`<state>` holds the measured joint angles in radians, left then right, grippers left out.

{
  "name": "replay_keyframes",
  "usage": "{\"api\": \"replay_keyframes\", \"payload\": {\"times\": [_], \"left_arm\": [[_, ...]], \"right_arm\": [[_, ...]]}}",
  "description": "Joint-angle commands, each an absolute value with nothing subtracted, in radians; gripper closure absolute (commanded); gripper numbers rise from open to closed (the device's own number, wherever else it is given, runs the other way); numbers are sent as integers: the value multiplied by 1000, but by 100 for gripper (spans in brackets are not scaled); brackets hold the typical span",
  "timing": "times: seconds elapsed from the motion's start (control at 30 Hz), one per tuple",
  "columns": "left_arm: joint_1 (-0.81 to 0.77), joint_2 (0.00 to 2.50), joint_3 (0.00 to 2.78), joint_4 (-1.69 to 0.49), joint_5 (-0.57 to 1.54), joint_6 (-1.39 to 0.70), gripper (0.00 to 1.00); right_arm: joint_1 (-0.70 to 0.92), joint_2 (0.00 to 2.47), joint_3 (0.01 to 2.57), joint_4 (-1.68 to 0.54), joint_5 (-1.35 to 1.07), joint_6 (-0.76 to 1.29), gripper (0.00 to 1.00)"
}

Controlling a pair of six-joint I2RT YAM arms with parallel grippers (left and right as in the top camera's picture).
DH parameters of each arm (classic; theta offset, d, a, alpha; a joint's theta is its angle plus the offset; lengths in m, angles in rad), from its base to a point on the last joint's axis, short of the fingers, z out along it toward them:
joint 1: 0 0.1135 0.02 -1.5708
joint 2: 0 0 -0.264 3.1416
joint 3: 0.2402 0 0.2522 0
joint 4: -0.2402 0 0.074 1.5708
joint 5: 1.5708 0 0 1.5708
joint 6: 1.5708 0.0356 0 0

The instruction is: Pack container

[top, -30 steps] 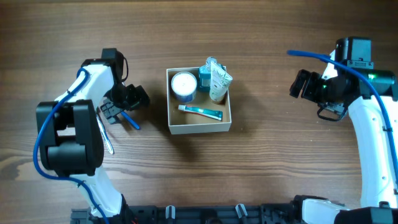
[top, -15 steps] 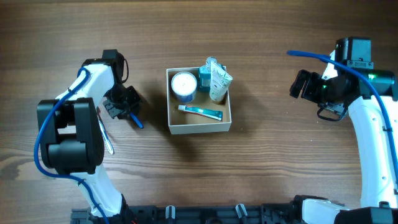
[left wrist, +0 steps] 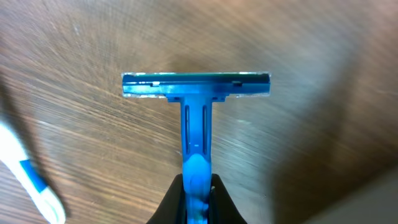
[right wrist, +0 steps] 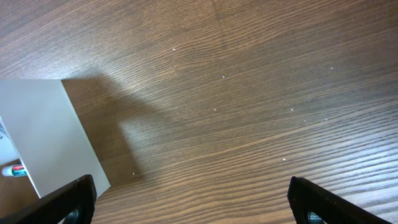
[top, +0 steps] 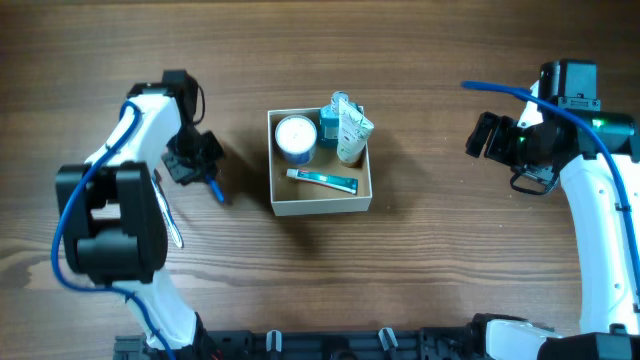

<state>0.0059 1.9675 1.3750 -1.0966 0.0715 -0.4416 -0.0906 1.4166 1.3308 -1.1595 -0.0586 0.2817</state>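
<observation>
Pinches the blue razor (left wrist: 196, 118) by its handle with the left gripper (left wrist: 198, 200), mid-left, ready to carry it to the container (top: 322, 207) in the middle. Holds the right gripper (right wrist: 196, 199) spread wide, out of the way.

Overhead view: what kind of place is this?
Probably a robot test bench, not a bathroom: a left arm and right arm stand at a wood-grain table, the left fingers pinch a blue razor, and a tube and jar sit in a cardboard box.
</observation>
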Motion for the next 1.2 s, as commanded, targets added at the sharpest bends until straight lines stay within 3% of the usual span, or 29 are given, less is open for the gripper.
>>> {"api": "replay_keyframes", "payload": {"times": [0.0, 0.13, 0.27, 0.43, 0.67, 0.7, 0.73, 0.77, 0.9, 1.03, 1.17], "left_arm": [[-75, 1721, 1440, -1077, 37, -293, 96], [-279, 1547, 1440, -1034, 36, 73, 96], [-499, 1543, 1438, -1024, 37, 339, 96], [-599, 1618, 1438, -1024, 36, 384, 96], [-601, 1724, 1432, -1025, 44, 360, 96], [-600, 1731, 1432, -1025, 44, 360, 92], [-600, 1735, 1432, -1025, 44, 360, 62], [-600, 1735, 1433, -1025, 44, 360, 47], [-595, 1691, 1440, -1061, -9, 314, 33], [-543, 1588, 1463, -1121, -96, 167, 0], [-333, 1467, 1462, -1119, -96, -41, 0]], "right_arm": [[-93, 1419, 1327, -1159, -46, 264, 0], [-93, 1419, 1327, -1155, -46, 264, 0], [-93, 1419, 1327, -1155, -46, 264, 0], [-93, 1419, 1327, -1156, -46, 262, 0], [-93, 1419, 1327, -1156, -46, 262, 0], [-93, 1419, 1327, -1156, -46, 262, 0], [-93, 1419, 1327, -1156, -46, 261, 0], [-93, 1419, 1327, -1156, -46, 261, 0], [-93, 1419, 1327, -1156, -46, 260, 0], [-93, 1419, 1327, -1156, -46, 253, 0], [-93, 1419, 1327, -1156, -46, 249, 0]]}}
